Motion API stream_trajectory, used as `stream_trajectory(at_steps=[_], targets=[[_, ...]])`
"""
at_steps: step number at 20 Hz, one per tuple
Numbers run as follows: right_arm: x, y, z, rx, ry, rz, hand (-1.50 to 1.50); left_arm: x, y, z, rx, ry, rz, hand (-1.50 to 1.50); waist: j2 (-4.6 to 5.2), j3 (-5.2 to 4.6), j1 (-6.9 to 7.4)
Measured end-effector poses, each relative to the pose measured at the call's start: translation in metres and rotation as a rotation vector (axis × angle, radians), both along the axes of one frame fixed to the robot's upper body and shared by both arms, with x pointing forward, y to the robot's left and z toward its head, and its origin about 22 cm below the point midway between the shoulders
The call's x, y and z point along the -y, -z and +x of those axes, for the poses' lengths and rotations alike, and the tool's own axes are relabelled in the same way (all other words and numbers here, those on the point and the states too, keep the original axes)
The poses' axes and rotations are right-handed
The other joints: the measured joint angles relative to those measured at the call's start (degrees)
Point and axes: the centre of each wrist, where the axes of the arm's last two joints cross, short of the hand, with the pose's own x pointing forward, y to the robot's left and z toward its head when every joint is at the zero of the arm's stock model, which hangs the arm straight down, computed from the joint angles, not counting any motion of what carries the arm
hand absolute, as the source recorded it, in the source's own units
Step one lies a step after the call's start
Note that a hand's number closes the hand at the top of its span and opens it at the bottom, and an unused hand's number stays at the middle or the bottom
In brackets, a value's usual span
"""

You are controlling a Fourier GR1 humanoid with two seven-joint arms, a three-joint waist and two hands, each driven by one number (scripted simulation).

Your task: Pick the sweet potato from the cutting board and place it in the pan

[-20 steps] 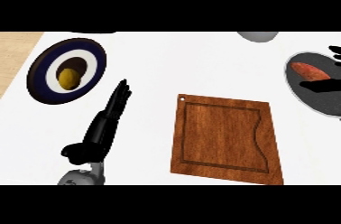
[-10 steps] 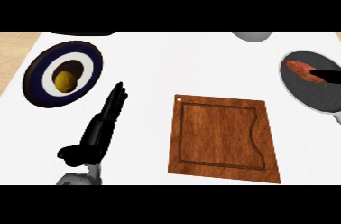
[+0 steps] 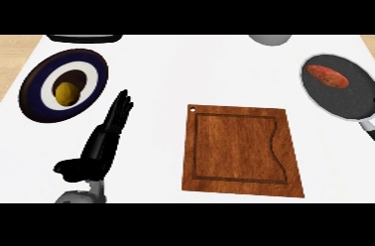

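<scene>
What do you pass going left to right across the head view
Plate with a yellow item → left hand → cutting board → pan holding the sweet potato.

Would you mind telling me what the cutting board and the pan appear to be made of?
The cutting board looks like reddish-brown wood with a smooth finish: grain streaks show. The pan, holding the sweet potato, looks like dark matte metal, perhaps nonstick-coated, with a paler rim; its exact material is unclear.

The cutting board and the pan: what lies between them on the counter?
Nothing. In the head view, the stretch between the cutting board and the pan is bare white counter. The sweet potato lies inside the pan.
</scene>
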Motion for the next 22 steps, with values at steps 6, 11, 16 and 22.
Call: stream_trajectory(at_steps=[6, 11, 16, 22], targets=[[0.019, 0.018, -0.033, 0.030, -0.111, 0.017, -1.50, 0.005, -0.004, 0.002, -0.006, -0.005, -0.004, 0.00, -0.25, -0.05, -0.44], [0.026, 0.029, -0.051, 0.029, -0.133, -0.008, -1.50, 0.005, -0.003, 0.002, -0.010, -0.009, -0.002, 0.00, -0.44, -0.10, -0.77], [0.027, 0.038, -0.060, 0.014, -0.135, -0.029, -1.50, 0.002, -0.004, 0.005, -0.017, -0.016, 0.004, 0.00, -0.52, -0.14, -0.93], [0.026, 0.043, -0.065, -0.015, -0.147, -0.060, -1.50, 0.001, 0.003, -0.001, -0.017, -0.018, 0.007, 0.00, -0.65, -0.18, -1.08]])
